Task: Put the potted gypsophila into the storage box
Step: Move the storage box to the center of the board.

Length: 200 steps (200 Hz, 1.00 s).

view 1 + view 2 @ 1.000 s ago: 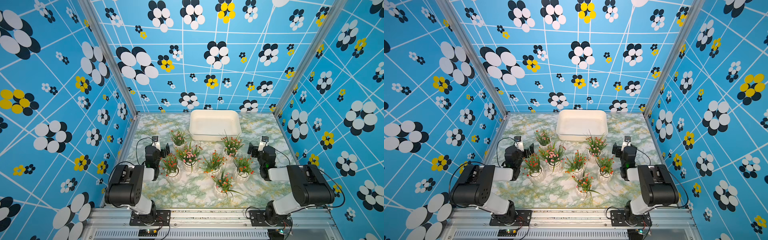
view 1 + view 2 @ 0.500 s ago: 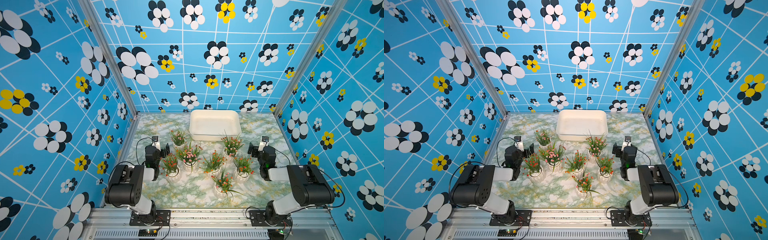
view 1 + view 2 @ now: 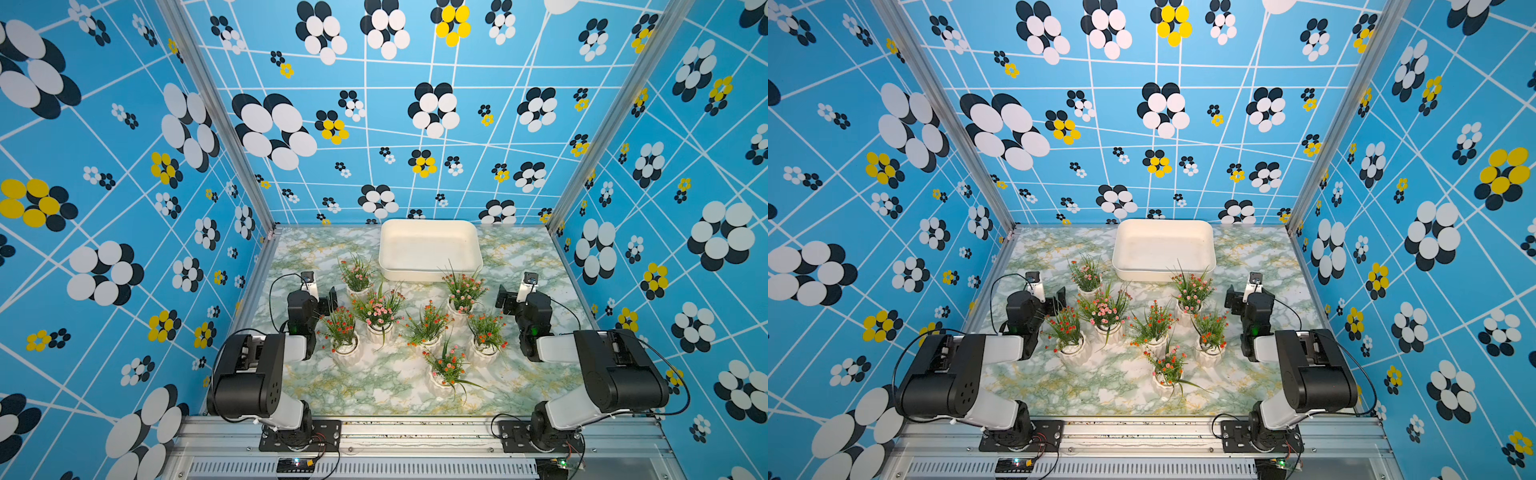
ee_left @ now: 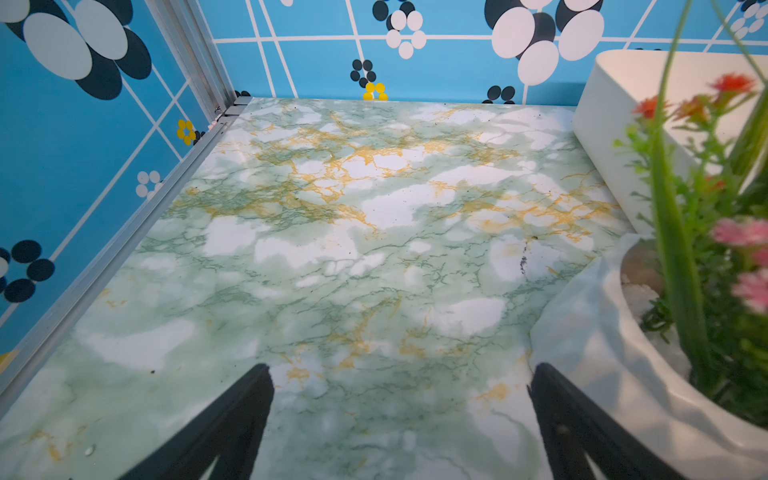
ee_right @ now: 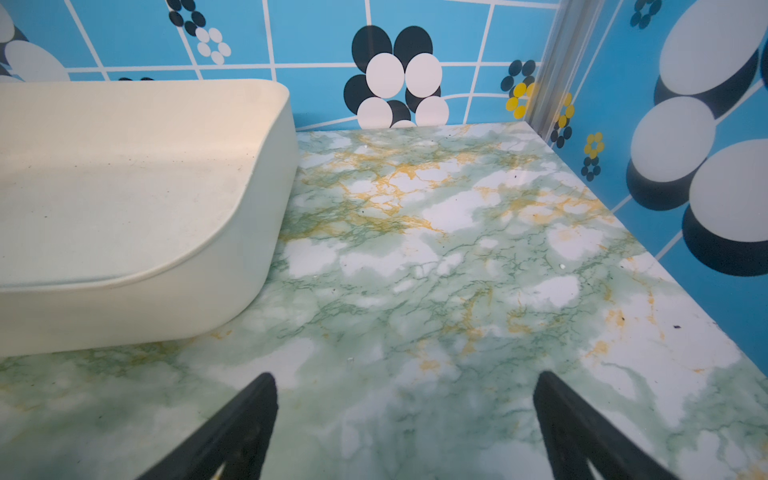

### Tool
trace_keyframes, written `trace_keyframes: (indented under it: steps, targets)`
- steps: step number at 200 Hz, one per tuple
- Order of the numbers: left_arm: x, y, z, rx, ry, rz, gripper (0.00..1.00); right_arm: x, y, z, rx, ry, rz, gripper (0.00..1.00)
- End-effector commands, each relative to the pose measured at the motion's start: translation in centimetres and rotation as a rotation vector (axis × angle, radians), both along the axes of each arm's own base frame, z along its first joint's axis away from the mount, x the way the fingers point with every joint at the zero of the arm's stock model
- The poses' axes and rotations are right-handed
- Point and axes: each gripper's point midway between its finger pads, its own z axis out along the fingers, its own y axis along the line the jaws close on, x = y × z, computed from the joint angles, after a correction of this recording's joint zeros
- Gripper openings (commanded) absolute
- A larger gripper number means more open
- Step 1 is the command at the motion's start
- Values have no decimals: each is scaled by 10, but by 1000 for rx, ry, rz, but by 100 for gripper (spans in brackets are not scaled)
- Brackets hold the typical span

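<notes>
The potted gypsophila (image 3: 428, 328) are seven upright plants in white ribbed pots. They stand in a group on the tabletop (image 3: 374, 395), between the two arms. None of them is in the storage box (image 3: 432, 275), which is empty. The box lies beyond the group, so from each hand it is ahead and toward the inner side, with its long side running across the reach of the arms.

The relation that decides the coming move is the sideways one. The nearest pot (image 4: 602, 353) is not between the fingers of the left hand (image 4: 401, 370). It stands just beside the inner finger (image 4: 582, 428), on the side toward the other arm, and in the gap there is only bare tabletop. I cannot tell if the finger touches the pot. The left hand is spread fully wide and holds nothing.

The right hand (image 5: 405, 376) is also spread wide and empty. Its wrist view shows no pot, only the wall of the box and the tabletop. In a top view the pink-flowered pot (image 3: 463, 291) closest to it is near but clearly apart, again on its inner side.

In my judgement the left hand is the nearer one. It probably needs a short shift inward to bring the pot wall between the fingers, below the leaves. The pots are round and upright, so there is no long axis to align with.
</notes>
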Motion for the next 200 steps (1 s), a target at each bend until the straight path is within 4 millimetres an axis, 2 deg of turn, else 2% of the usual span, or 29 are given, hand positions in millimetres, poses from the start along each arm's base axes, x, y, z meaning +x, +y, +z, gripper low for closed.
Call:
trace_keyframes:
  steps: [1, 23, 40, 58, 82, 100, 116, 131, 149, 151, 153, 166, 200]
  targets:
    - [6, 0, 21, -18, 15, -2, 100, -8, -11, 12, 12, -60, -58, 99]
    - [2, 9, 33, -31, 69, 61, 100, -16, -19, 30, 13, -63, -108, 99]
    - [-3, 29, 38, -43, 176, 201, 99, -22, -29, 52, 24, -30, -178, 99]
    - [-8, 38, 52, -67, 241, 252, 99, -19, -31, 81, -9, 26, -180, 99]
    - [-14, 48, 76, -151, 275, 336, 100, -9, -32, 99, -2, 222, -209, 99]
    - [-14, 57, 100, -181, 305, 403, 99, 2, -29, 101, 30, 394, -218, 99]
    - [-7, 58, 124, -182, 298, 404, 99, 21, -20, 107, 86, 485, -206, 99]
    - [2, 55, 147, -191, 260, 376, 99, 41, -5, 112, 171, 525, -168, 99]
    - [11, 48, 165, -218, 222, 339, 100, 68, 11, 114, 276, 532, -140, 99]
    - [12, 48, 166, -222, 219, 337, 100, 70, 12, 110, 287, 544, -144, 99]
    - [13, 47, 168, -226, 216, 334, 99, 75, 14, 118, 297, 530, -140, 99]
    - [17, 45, 173, -246, 204, 321, 99, 92, 23, 114, 333, 584, -145, 99]
    - [22, 41, 168, -270, 207, 310, 99, 119, 49, 89, 278, 769, -124, 96]
